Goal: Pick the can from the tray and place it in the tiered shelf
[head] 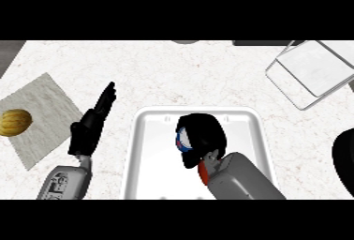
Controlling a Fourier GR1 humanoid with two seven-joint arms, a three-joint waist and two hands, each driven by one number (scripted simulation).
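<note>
Right robot hand (202, 136) down inside the white tray (155, 154), over its middle, back of the hand upward. Fingers curled round the can (181, 141). Most of the can hidden under the hand; only a blue, white and red sliver shows at the hand's left edge. Cannot tell whether the can stands on the tray floor or is off it. Grey right forearm (242, 180) comes in from the lower edge, slanting up and left across the tray's near right part.

Left robot hand (88, 131) on the worktop side of the tray, just beside its left rim and apart from it. Fingers straight and pressed together, pointing away from the robot and slightly right; nothing held. Grey left forearm (66, 180) below it.

Tray lies flat on the pale speckled worktop (159, 70), centre to near edge.

Tiered shelf (314, 70), wire-framed with pale panels, at the far right, well apart from the tray.

Grey cloth (41, 101) at the far left, with a round yellow-brown item (14, 123) on it.

Dark rounded shape (343, 159) cut off by the right edge; too little visible to name.
</note>
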